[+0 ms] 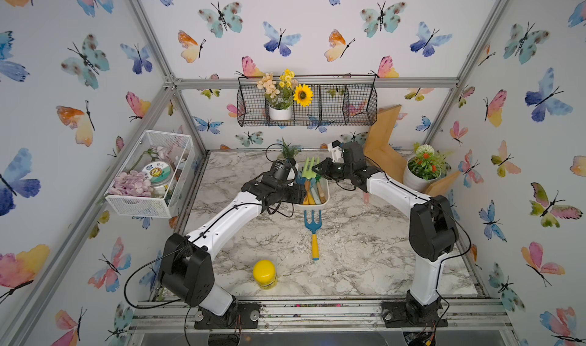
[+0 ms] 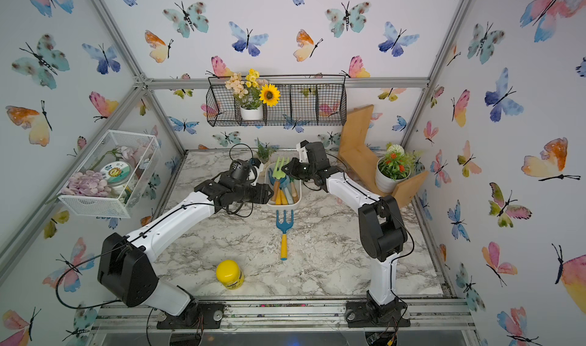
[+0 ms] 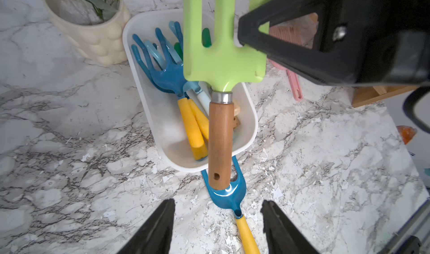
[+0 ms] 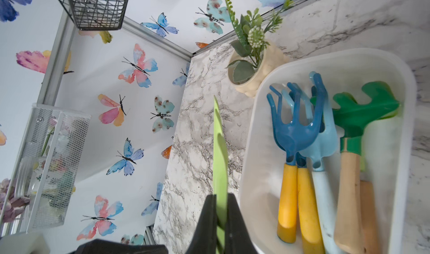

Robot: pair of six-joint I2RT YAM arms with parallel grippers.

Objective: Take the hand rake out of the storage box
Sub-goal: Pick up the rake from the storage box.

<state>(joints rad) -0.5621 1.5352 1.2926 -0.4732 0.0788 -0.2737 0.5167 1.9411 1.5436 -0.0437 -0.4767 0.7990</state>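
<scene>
Hand rake [image 3: 223, 61] hung over the box [image 3: 253, 124], green head pinched by the right fingers [image 4: 206, 225] to lift it clear, left fingers [image 3: 158, 227] apart, empty.

One shallow white plastic storage box [image 4: 253, 176]. Two flat three-pronged hand rakes: one lime green hand rake [image 3: 223, 54] with a wooden handle, one blue hand rake [image 1: 313, 224] with a yellow handle. Two blue claw rakes [image 4: 293, 134], one pale blue fork [image 4: 325, 145], one dark green rake [image 4: 360, 115]. One yellow-lidded jar [image 1: 264, 273]. Three potted plants [image 1: 423, 170]. One black wire basket [image 1: 361, 106], one white mesh basket [image 1: 139, 206].
</scene>
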